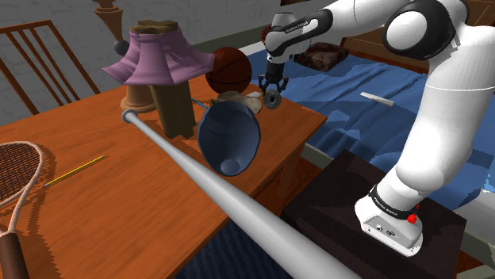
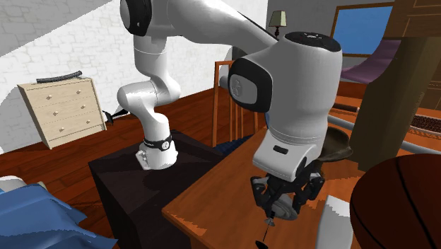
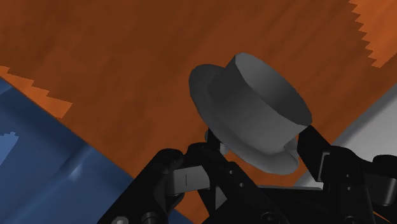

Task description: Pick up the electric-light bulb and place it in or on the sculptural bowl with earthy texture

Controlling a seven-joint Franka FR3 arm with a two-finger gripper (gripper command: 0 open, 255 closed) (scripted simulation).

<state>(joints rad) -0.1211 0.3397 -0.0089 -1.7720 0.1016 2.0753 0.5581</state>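
The pincer [image 3: 261,145] is closed on the light bulb [image 3: 254,105]. One black finger sits on each side of the bulb's near end, and its broad, drum-like end points away from the hand. The bulb is therefore in the grip. It appears to hang clear of the table [image 1: 119,214], just to the right of the basketball [image 1: 230,67] and a little lower than it in the shoulder view.

The bulb is drawn plain grey, so no glass shows. I would still expect it to be light, thin-walled, smooth and quick to roll. The flared collar gives the fingers a ledge, so a gentle hold there should be safer than squeezing the rounded part. It is better set down low than dropped.

Just below the basketball, beside the pincer, lies a pale lumpy piece [image 1: 247,103], which is most likely the bowl. A blue vessel [image 1: 228,139] stands below the ball, nearer the camera. A lamp with a pink shade [image 1: 155,55] stands to the ball's left. A long grey bat [image 1: 238,206] runs from beside the lamp towards the lower edge. A racket [image 1: 16,174] and a pencil [image 1: 75,169] lie well apart from the ball, far to its left. A bed with a blue cover [image 1: 381,95] is off to the ball's right.
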